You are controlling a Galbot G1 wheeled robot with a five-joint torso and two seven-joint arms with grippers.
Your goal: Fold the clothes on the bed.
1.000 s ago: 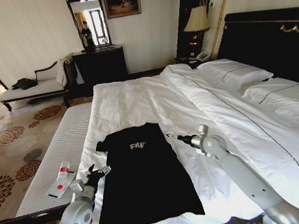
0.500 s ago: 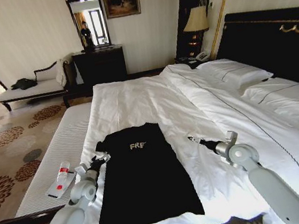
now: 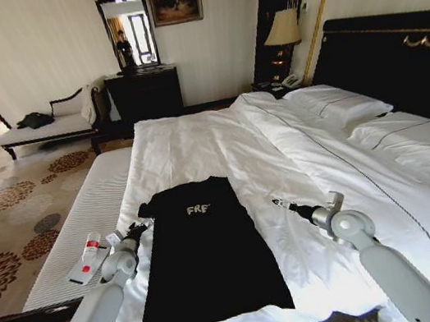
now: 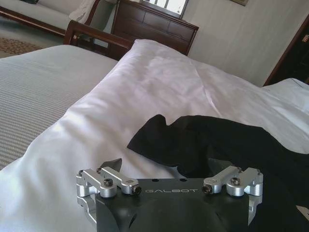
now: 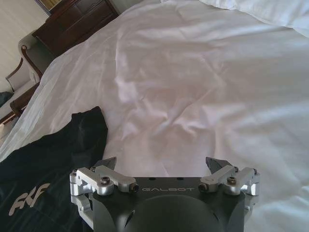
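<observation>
The clothes are one black T-shirt [image 3: 206,250] with white chest lettering, lying flat on the white duvet at the near end of the bed [image 3: 219,139]. My left gripper [image 3: 137,227] hovers open just outside the shirt's left sleeve. In the left wrist view that sleeve [image 4: 193,140] lies ahead of the open left gripper [image 4: 166,166]. My right gripper [image 3: 276,202] is open over bare duvet, a short way right of the shirt's right sleeve. In the right wrist view the shirt [image 5: 58,154] lies off to one side of the open right gripper [image 5: 161,164].
A long white ribbed bench [image 3: 90,208] runs along the bed's left side, with a small bottle on a card [image 3: 88,254] on it. Pillows [image 3: 338,102] and a dark headboard [image 3: 396,54] are at the right. A dresser [image 3: 144,90] and chaise [image 3: 50,123] stand behind.
My right gripper has drawn away from the shirt's right sleeve, rightward over the duvet. My left gripper has moved forward along the shirt's left edge toward the sleeve. The shirt lies unchanged.
</observation>
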